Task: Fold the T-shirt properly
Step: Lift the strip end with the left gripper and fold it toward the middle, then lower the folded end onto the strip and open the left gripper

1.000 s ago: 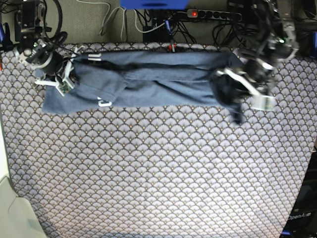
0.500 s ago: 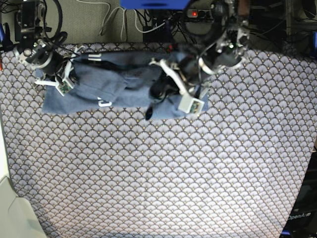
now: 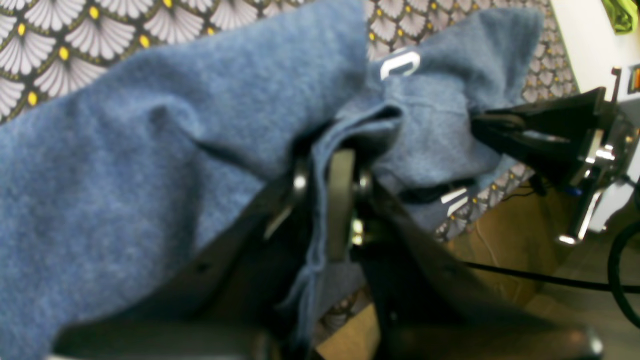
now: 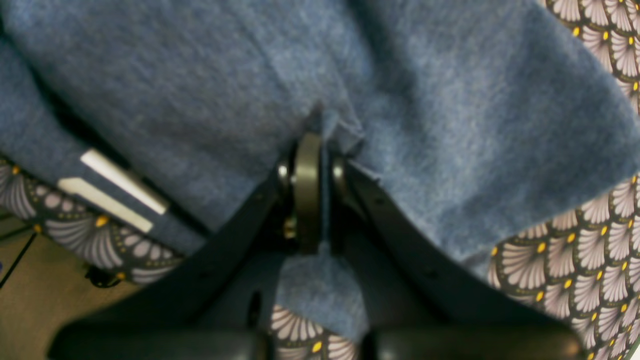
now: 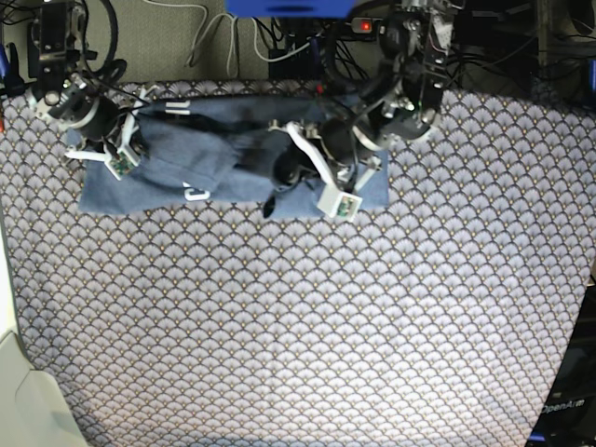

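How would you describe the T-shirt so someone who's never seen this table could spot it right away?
Look along the far edge of the grey scallop-patterned table covering. A heathered slate-blue cotton T-shirt lies there in a long band, pinched by the right end effector and the left end effector. It is the only plain blue cloth, with bits of white lettering.

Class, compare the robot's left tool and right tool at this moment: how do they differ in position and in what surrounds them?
The left tool is over the middle of the T-shirt, carrying a raised bunch of cloth; the right tool is at the shirt's far end, near the table covering's edge. In the wrist views, cloth is heaped around the left tool but lies flatter around the right tool. Both are shut on fabric.
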